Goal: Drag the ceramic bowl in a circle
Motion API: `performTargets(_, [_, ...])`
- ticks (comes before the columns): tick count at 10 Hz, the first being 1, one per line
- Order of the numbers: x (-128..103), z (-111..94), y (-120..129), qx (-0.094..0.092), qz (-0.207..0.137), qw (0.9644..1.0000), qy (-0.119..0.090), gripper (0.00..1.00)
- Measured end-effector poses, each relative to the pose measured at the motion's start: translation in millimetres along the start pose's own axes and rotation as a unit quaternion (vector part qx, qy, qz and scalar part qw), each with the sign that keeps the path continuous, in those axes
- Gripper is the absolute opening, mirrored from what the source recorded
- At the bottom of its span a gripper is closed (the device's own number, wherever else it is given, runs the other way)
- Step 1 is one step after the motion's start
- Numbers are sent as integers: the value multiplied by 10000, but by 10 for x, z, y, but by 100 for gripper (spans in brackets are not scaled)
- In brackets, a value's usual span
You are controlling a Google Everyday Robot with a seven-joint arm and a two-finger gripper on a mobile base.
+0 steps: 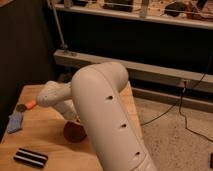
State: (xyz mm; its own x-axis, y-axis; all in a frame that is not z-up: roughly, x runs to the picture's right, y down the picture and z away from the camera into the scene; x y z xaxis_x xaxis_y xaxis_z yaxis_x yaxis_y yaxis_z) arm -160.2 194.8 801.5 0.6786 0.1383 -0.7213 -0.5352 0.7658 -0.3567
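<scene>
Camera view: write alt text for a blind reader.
A white robot arm fills the middle, reaching down to a reddish-brown bowl on a wooden table; its gripper is at the bowl, largely hidden. An orange toy, blue item and striped black block lie nearby.
</scene>
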Motion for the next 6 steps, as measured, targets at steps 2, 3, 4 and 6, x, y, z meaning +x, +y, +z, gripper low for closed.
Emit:
performTargets(2, [-249, -218, 289, -70, -335, 9990, -294, 0])
performTargets(3, [-422, -365, 446, -91, -512, 9974, -495, 0])
performTargets(4, [-584, -495, 536, -101, -608, 9958, -678, 0])
performTargets(6, [-964, -786, 702, -165, -727, 9916, -1060, 0])
